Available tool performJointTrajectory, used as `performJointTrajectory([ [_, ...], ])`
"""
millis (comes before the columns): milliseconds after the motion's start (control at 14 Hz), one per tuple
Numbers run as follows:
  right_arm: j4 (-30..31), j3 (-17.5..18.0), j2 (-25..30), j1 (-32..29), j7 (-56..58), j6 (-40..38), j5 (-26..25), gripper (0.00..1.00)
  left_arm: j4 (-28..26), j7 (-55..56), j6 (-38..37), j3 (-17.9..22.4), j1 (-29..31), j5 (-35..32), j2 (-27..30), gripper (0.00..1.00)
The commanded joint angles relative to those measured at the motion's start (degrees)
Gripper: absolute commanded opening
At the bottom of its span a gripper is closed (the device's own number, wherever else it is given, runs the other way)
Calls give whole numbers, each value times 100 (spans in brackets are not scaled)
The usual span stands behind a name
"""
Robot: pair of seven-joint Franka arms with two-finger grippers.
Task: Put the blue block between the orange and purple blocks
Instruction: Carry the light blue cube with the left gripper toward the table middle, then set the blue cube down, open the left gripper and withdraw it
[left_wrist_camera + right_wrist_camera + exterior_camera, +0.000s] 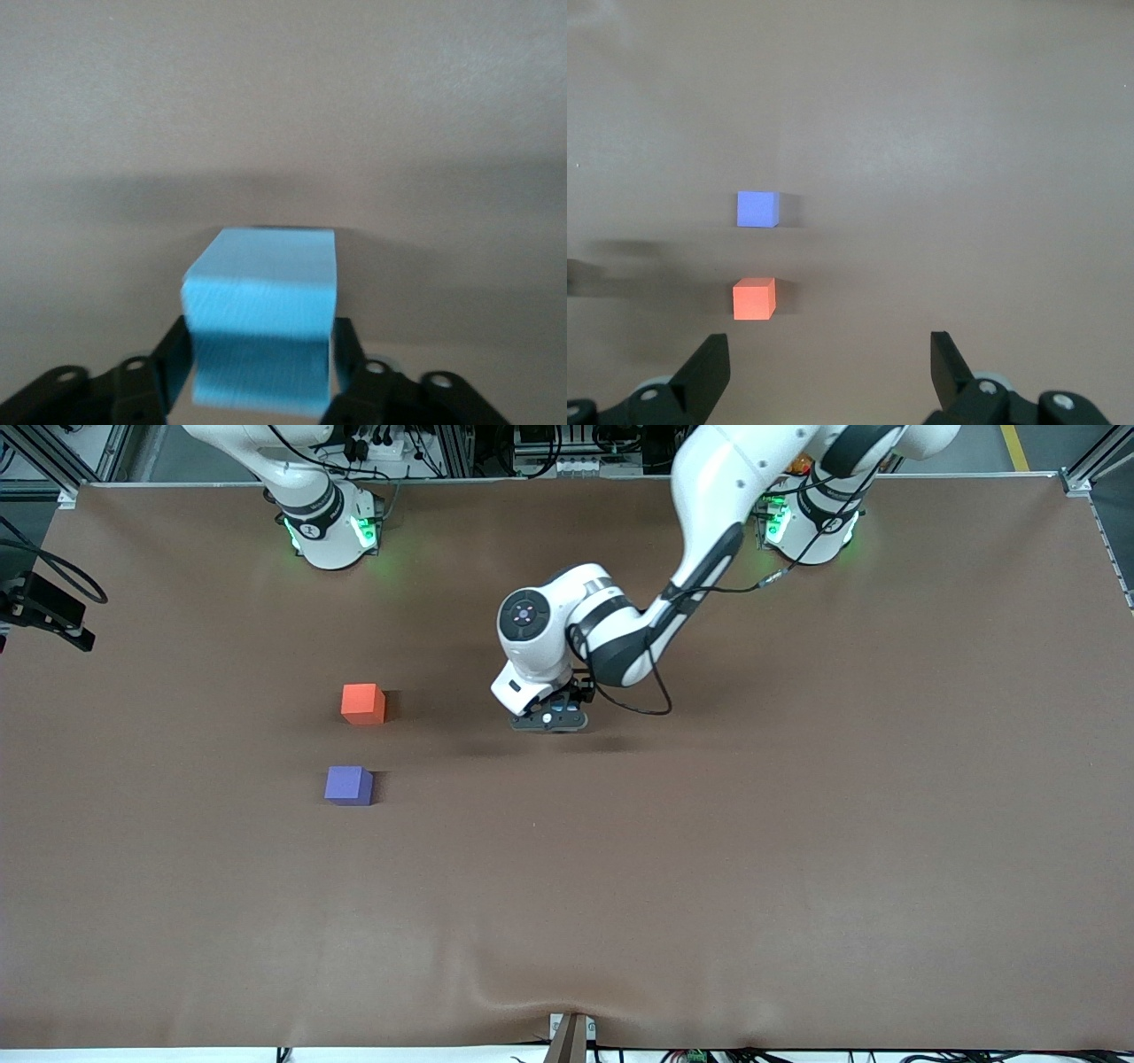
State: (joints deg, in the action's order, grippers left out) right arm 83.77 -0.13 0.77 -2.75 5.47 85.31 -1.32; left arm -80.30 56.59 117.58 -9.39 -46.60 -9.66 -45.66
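Note:
My left gripper (549,720) hangs over the middle of the table, toward the left arm's end from the two cubes. In the left wrist view it (261,336) has the light blue block (261,283) between its fingers; in the front view the hand hides the block. The orange block (363,703) sits on the table, and the purple block (348,785) lies nearer to the front camera, with a gap of about one cube between them. My right gripper (828,350) is open and empty, high over the table, and sees the orange block (754,298) and the purple block (757,209).
The table is covered by a brown cloth (709,850). My black right gripper hangs at the edge at the right arm's end. The right arm's hand is at the left edge of the front view.

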Motion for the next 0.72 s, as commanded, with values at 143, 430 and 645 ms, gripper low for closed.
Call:
performJointTrajectory([
  [143, -80, 66, -34, -95, 33, -67, 0, 100, 207, 71, -129, 306, -218, -36, 364, 100],
  [430, -80, 66, -34, -86, 42, -58, 0, 100, 146, -16, -630, 245, 387, 104, 1277, 100],
  [645, -71, 57, -42, -77, 42, -67, 0, 100, 85, -472, -1165, 245, 844, 210, 1788, 100],
])
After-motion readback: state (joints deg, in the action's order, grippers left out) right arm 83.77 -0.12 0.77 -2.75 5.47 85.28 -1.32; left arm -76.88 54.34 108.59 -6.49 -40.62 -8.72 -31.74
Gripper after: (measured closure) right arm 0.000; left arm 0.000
